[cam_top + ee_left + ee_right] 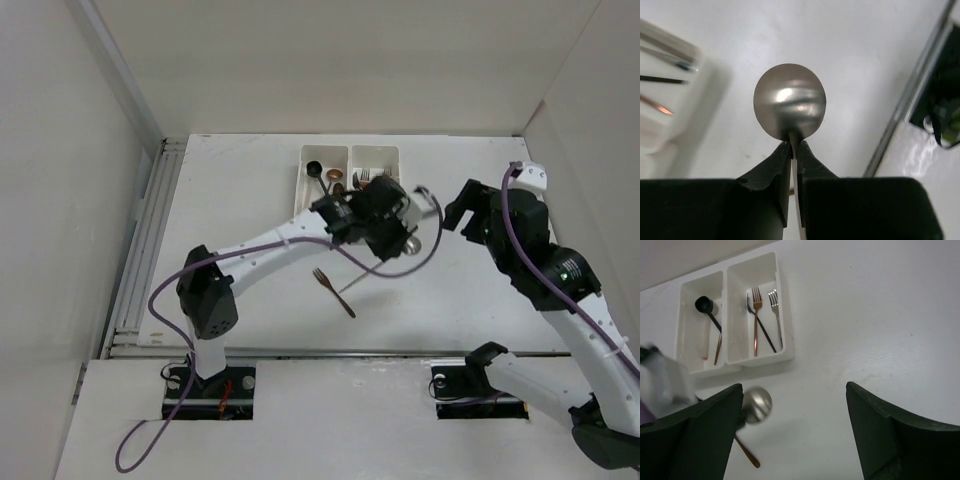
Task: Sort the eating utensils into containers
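My left gripper [400, 240] is shut on a silver spoon [790, 106] at the neck, and holds it above the table just in front of the two white bins [348, 152]. The spoon's bowl also shows in the right wrist view [757, 404]. The left bin [692, 330] holds a black spoon [707, 312] and a copper utensil. The right bin [757, 310] holds a copper fork [756, 315], a silver fork [775, 310] and a black utensil. A copper fork [333, 291] lies on the table. My right gripper [795, 425] is open and empty, right of the bins.
A metal rail [140, 250] runs along the table's left edge. White walls stand on the left, back and right. The left arm [270, 245] stretches across the table towards the bins.
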`<state>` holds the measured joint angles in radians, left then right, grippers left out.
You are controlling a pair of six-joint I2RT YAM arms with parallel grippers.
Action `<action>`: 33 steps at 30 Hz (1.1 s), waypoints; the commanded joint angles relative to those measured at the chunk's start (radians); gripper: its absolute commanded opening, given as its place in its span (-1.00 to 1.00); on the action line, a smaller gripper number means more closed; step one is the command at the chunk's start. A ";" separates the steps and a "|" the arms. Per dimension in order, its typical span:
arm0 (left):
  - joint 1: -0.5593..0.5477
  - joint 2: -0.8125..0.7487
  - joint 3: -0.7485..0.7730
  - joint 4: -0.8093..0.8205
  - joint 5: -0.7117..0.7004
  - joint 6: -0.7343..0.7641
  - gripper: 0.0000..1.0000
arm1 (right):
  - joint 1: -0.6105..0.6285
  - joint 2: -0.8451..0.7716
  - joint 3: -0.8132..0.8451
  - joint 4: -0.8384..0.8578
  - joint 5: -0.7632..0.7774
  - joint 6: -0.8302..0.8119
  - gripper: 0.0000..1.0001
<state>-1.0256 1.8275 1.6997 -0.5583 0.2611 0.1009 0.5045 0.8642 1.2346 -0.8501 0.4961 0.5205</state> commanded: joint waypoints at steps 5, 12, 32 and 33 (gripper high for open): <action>0.398 0.065 0.384 0.113 0.093 -0.168 -1.00 | 0.006 0.246 0.057 0.146 -0.132 -0.125 0.76; 0.628 0.338 0.583 0.314 0.139 -0.280 -1.00 | 0.130 0.484 0.078 0.233 -0.190 -0.197 0.76; 0.642 0.368 0.238 0.429 0.078 -0.375 0.10 | 0.414 0.780 -0.026 0.387 -0.406 -0.335 0.79; 0.642 0.357 0.238 0.429 0.078 -0.375 0.19 | 0.414 0.797 -0.015 0.387 -0.406 -0.335 0.79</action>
<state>-0.3786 2.3058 1.9430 -0.1864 0.3618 -0.2718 0.8902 1.6539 1.2003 -0.5354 0.1154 0.2119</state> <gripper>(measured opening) 0.566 0.894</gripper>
